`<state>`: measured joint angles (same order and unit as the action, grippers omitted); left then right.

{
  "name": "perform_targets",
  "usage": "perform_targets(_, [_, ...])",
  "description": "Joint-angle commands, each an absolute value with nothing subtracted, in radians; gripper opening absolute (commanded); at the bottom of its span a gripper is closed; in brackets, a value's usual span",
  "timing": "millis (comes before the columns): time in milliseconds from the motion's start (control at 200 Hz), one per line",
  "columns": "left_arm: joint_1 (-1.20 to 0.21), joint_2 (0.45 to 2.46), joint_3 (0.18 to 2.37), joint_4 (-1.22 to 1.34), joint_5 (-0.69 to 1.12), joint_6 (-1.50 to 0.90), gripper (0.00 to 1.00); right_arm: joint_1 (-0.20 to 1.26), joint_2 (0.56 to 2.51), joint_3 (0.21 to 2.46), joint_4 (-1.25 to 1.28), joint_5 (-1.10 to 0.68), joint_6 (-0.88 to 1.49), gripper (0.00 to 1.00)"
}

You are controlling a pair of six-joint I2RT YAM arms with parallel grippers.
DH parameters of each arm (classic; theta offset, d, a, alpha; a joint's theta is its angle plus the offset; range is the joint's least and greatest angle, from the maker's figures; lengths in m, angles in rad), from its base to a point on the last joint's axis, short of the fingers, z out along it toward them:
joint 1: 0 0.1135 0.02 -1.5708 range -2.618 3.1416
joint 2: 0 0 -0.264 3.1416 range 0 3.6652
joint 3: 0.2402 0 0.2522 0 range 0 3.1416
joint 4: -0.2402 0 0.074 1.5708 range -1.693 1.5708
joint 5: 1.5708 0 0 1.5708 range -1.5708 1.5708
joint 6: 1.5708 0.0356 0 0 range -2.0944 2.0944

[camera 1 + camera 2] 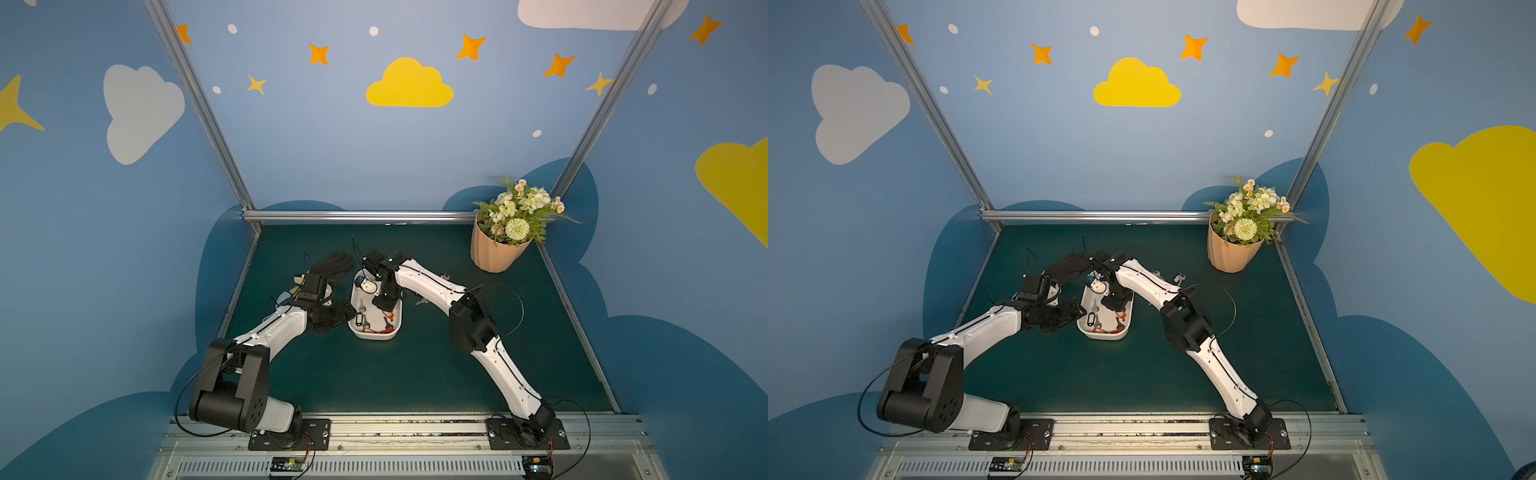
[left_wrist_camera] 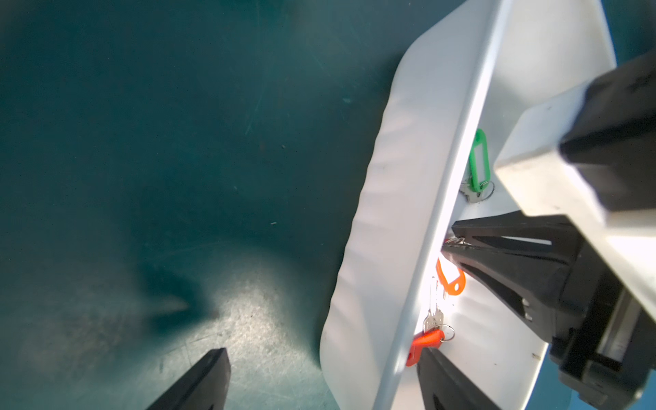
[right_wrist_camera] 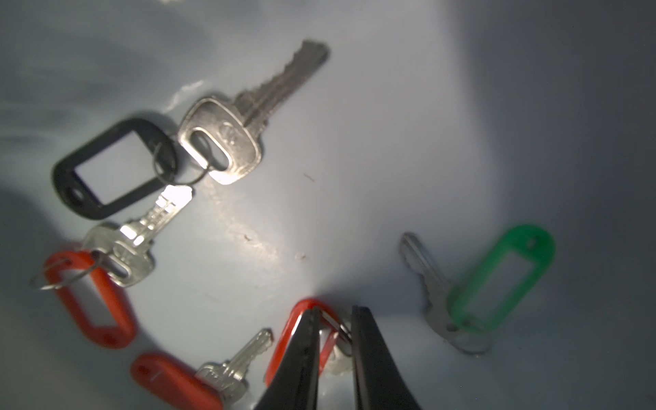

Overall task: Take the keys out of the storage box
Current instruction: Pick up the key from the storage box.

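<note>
The white storage box (image 1: 376, 336) sits mid-mat in both top views. Several keys lie on its floor: one with a black tag (image 3: 113, 167), two with red tags (image 3: 92, 294), one with a green tag (image 3: 500, 277). My right gripper (image 3: 337, 312) reaches down into the box, its jaws nearly together on the ring of another red-tagged key (image 3: 301, 319). My left gripper (image 2: 323, 351) is open and straddles the box's left wall (image 2: 390, 213), one finger over the mat and one inside, neither touching it.
Two keys (image 1: 445, 275) lie on the green mat right of the box, partly hidden by the right arm. A black glove (image 1: 332, 264) lies behind the left gripper. A peach flower pot (image 1: 496, 253) stands at the back right.
</note>
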<state>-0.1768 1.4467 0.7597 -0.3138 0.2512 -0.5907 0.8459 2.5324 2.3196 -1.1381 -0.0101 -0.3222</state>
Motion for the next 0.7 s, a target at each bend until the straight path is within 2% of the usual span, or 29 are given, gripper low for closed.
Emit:
perform_targets(0, [-0.177, 1.454, 0.787, -0.335, 0.245, -0.576, 0.89, 0.845, 2.538, 2.342, -1.162, -0.008, -0.326, 0.08])
perform_targets(80, [-0.177, 1.451, 0.788, -0.338, 0.243, -0.576, 0.89, 0.846, 2.527, 2.343, -1.161, -0.002, -0.327, 0.0])
perform_targets(350, [-0.178, 1.413, 0.798, -0.35, 0.244, -0.572, 0.89, 0.844, 2.449, 2.342, -1.163, -0.005, -0.314, 0.0])
perform_targets(696, [-0.176, 1.241, 0.794, -0.362, 0.176, -0.568, 0.95, 0.817, 2.237, 2.277, -1.169, -0.015, -0.213, 0.0])
